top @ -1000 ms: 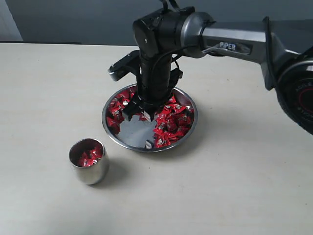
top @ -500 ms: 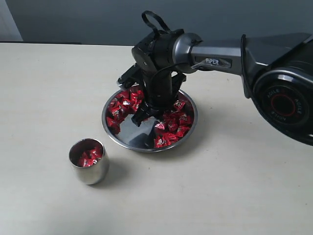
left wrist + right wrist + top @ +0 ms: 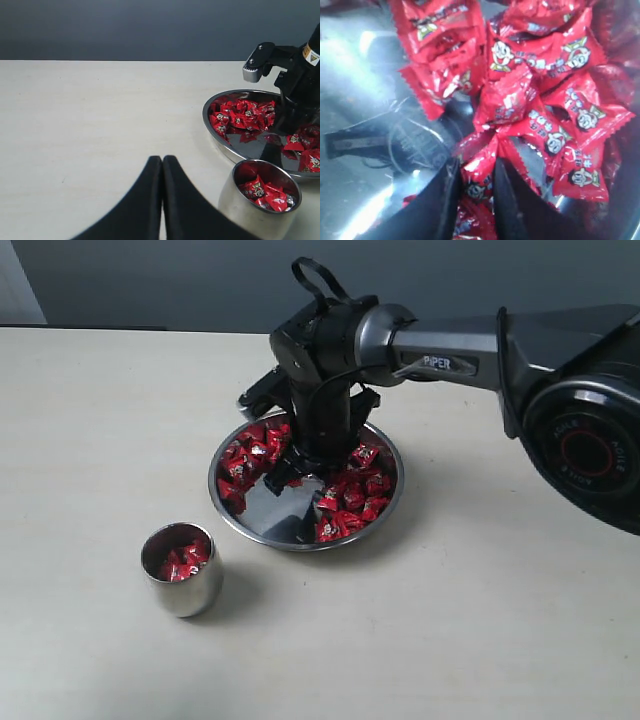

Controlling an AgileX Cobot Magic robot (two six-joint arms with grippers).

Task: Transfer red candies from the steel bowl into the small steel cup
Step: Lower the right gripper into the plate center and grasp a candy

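Two wrist views supply what the exterior view hides. Right gripper [image 3: 475, 169], down inside the steel bowl [image 3: 300, 545] at mid-table [image 3: 480, 620], pinches one of the red candies [image 3: 478, 189] between its jaws, others heaped just beyond. Left gripper [image 3: 162, 161], jaws pressed together, hangs beside the small steel cup [image 3: 245, 212], which holds further candies.

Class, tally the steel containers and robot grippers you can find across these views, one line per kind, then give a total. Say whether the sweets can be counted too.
steel bowl: 1
small steel cup: 1
grippers: 2, the left gripper and the right gripper
Total: 4
red candies: heaped and overlapping, too many to count reliably.
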